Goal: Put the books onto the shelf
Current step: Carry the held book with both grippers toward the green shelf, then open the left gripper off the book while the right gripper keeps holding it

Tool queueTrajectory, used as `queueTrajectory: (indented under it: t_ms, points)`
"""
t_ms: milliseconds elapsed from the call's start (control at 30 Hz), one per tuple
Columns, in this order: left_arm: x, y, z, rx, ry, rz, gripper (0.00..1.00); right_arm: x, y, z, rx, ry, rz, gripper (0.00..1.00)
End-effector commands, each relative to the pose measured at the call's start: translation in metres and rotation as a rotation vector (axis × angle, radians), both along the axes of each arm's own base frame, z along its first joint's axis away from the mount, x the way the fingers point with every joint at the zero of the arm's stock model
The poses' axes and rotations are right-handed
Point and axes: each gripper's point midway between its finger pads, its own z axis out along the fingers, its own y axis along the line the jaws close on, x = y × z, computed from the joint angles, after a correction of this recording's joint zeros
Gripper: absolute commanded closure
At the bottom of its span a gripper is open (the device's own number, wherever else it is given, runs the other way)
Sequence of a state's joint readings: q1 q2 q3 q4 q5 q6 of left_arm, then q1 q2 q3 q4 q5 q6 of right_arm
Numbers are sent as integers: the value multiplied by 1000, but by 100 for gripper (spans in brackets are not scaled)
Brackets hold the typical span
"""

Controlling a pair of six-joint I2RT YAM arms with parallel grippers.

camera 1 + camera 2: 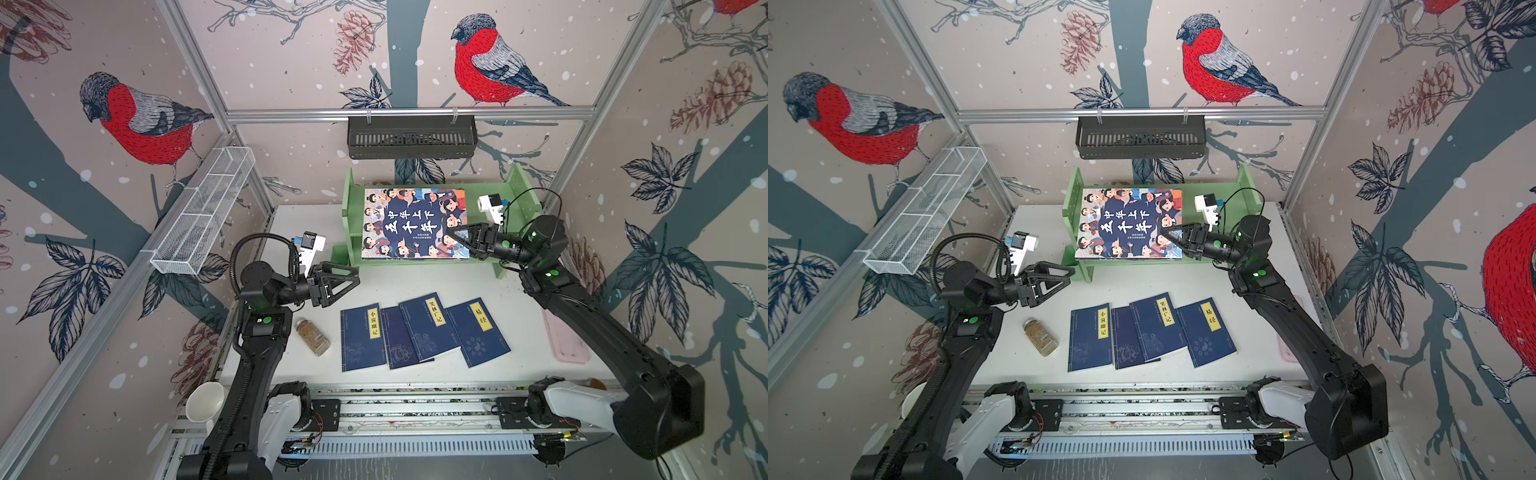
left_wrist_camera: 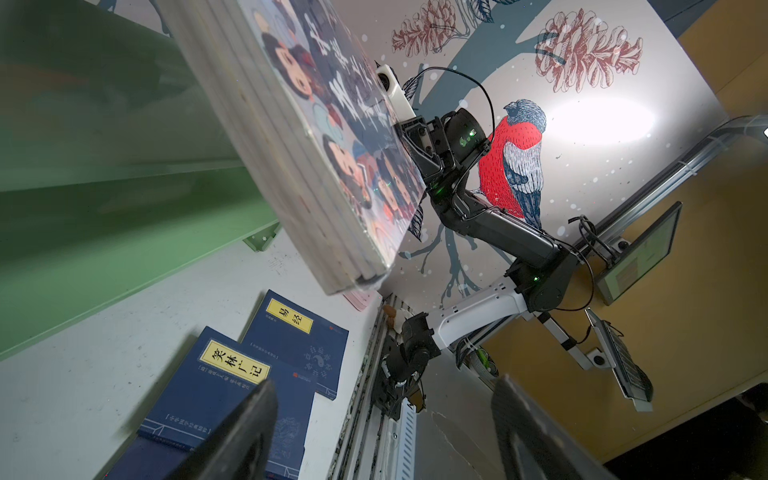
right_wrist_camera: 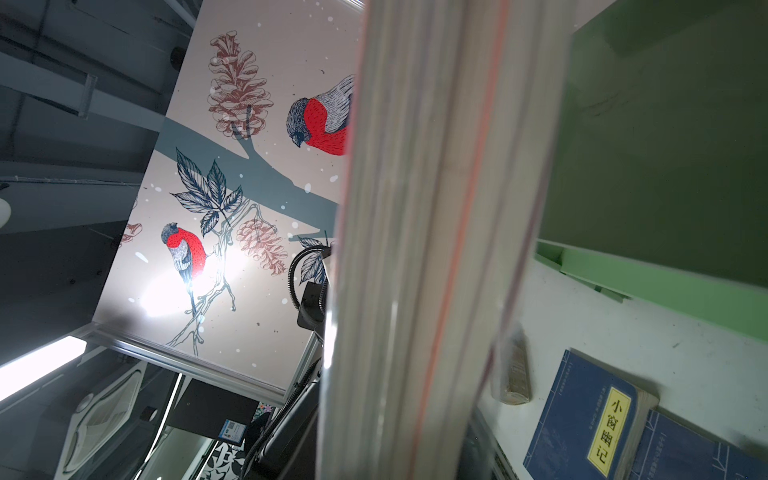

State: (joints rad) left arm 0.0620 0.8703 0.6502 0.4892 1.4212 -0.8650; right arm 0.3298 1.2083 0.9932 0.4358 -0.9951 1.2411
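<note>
From my console I saw the right gripper (image 1: 457, 237) (image 1: 1169, 235) clamped on the right-hand edge of the cartoon-cover book (image 1: 413, 222) (image 1: 1129, 222), its jaws narrowed onto the thick block of pages. The book hung cover-up over the left and middle part of the green shelf (image 1: 519, 187) (image 1: 1073, 191), hiding most of the top tier in both top views. In the left wrist view the book (image 2: 299, 137) was tilted, with one corner out over the table (image 1: 415, 278) in front of the shelf (image 2: 104, 166). I could not tell whether its underside touched the shelf. The right wrist view was filled by the book's page edges (image 3: 428, 249), with the shelf's green panel (image 3: 665, 145) just beside them.

The left gripper (image 1: 353, 277) (image 1: 1069, 276) was wide open and held nothing. It hovered above the table near the shelf's front left foot, pointing toward the book, and its two dark fingers (image 2: 249, 432) stood well apart in its own wrist view.

The four navy books (image 1: 428, 328) (image 1: 1154, 328) lay flat on the table in a fanned row in front of the shelf, the middle ones overlapping, with yellow labels showing on three. A small spice jar (image 1: 313, 336) lay on its side just left of them. A pink tray (image 1: 567, 345) sat at the table's right edge, partly under the right arm.
</note>
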Motion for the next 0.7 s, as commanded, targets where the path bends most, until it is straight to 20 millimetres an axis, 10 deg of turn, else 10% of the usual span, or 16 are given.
queueTrajectory:
  t_ms: [0,667]
  points:
    - [-8,0,7,15,-59,-38,19,-7,-5,26,32,-148,5,100]
    - [-4,8,47,-16,-171,-5,18,-63,3,-61,34,-31,51,100]
